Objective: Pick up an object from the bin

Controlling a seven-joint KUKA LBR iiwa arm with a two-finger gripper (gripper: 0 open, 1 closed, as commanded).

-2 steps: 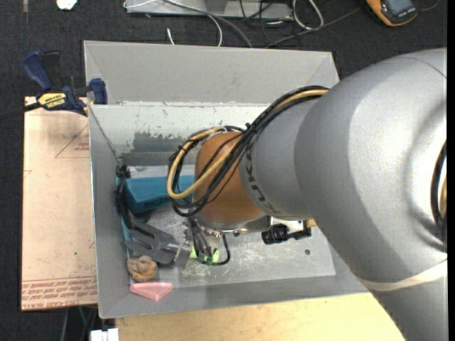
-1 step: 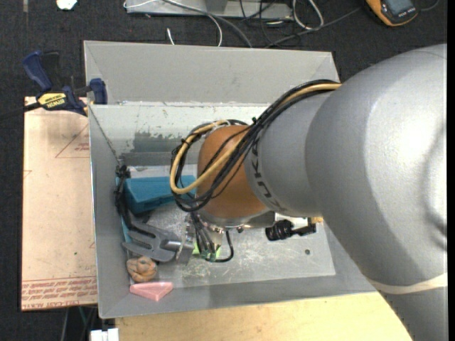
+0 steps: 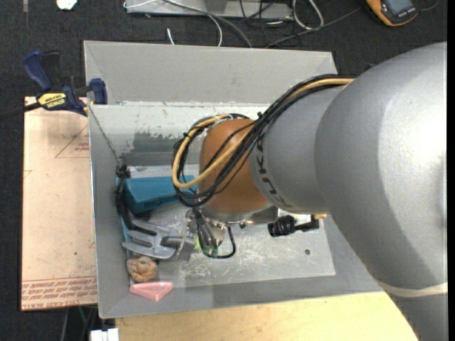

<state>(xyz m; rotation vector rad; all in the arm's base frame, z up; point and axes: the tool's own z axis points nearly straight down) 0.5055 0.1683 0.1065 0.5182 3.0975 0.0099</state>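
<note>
Low over the left half of the grey bin [image 3: 309, 261], under the orange wrist cover [image 3: 227, 169], the jaws, mostly hidden: spread or pressed together, impossible to tell. Just beside them on the left, a grey metal tool [image 3: 153, 246]; behind it, a teal block [image 3: 153, 192]. Near the front-left corner, a brown lump [image 3: 142, 266] and a pink wedge [image 3: 151, 288]. Off to the right, a small black cylinder [image 3: 283, 226]

In the bin [image 3: 313, 260] the things crowd the frame's left side: a box [image 3: 153, 192] uppermost, a tool [image 3: 151, 246] just below it, then a lump [image 3: 142, 266] and a wedge [image 3: 151, 289] by the lower wall. The arm [image 3: 341, 162] covers the middle, with its gripper [image 3: 203, 239] just right of the tool. A plug [image 3: 284, 226] lies apart, right of centre.
</note>
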